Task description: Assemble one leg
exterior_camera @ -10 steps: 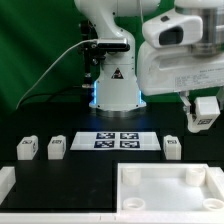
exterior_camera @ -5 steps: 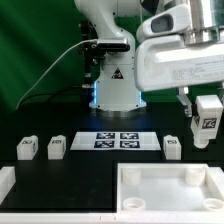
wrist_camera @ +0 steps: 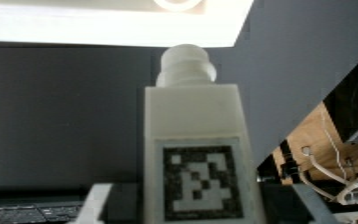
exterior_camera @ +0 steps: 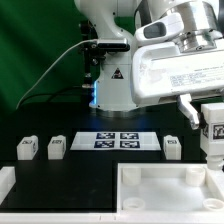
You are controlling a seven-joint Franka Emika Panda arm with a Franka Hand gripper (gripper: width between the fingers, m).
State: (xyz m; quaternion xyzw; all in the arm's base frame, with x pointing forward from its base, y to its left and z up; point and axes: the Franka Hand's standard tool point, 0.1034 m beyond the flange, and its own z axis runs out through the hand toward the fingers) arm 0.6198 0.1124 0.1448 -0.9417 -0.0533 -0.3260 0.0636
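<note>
Holding the leg (exterior_camera: 213, 135) off the table, I am pinching it between the fingers of my gripper (exterior_camera: 209, 115), which are pressing on its sides. It is hanging upright over the far corner of the big white panel (exterior_camera: 165, 195) on the exterior view's right, not touching it. In the wrist view the leg (wrist_camera: 194, 140) is filling the middle, its round peg (wrist_camera: 188, 65) pointing away from me. I am reading this as the align-and-insert step. Next I am needing to centre that peg over the panel's corner hole, which I cannot make out clearly, then go straight down. A spare leg (exterior_camera: 172, 147) is sitting near, beside the marker board (exterior_camera: 118, 140).
</note>
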